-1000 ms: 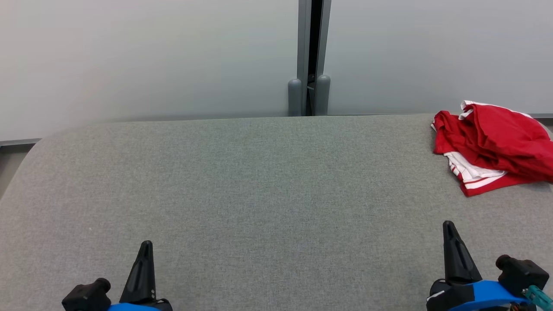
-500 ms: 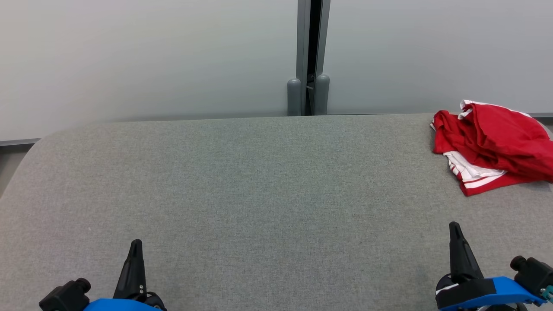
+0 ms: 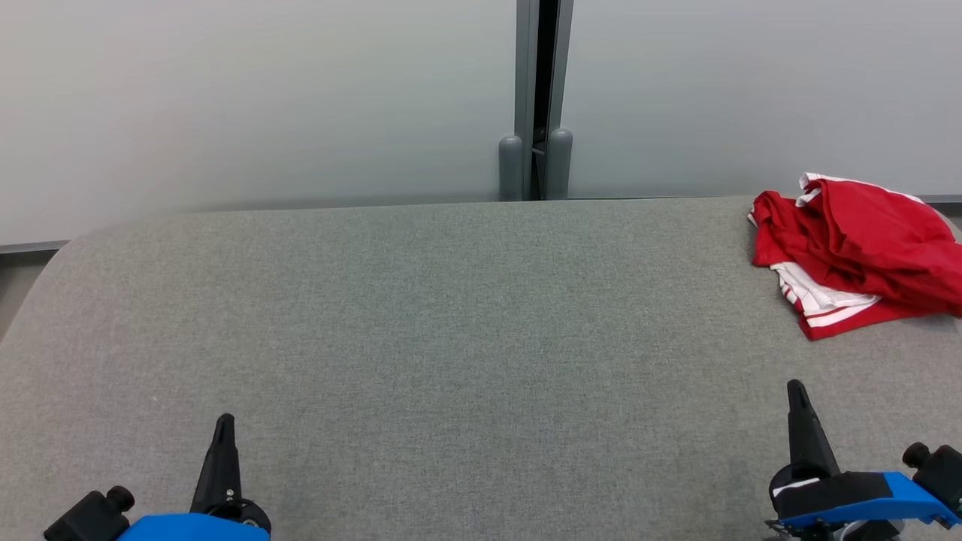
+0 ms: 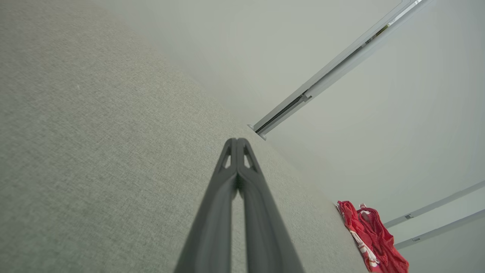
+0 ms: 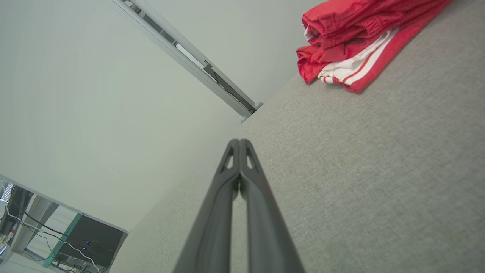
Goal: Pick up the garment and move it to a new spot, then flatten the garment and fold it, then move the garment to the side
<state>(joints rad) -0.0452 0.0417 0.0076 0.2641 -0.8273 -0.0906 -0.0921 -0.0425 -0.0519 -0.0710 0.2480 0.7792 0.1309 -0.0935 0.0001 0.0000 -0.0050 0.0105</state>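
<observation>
Your right pincer (image 3: 795, 387) and left pincer (image 3: 223, 421), both closed on nothing, are drifting outward, leaving the garment (image 3: 857, 255) beyond the right one untouched.

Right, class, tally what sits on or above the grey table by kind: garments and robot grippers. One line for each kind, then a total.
Garments: 1, the red garment with white stripes, crumpled at the table's far right.
Grippers: 2, the left gripper and the right gripper, both shut and holding nothing.
Total: 3
</observation>
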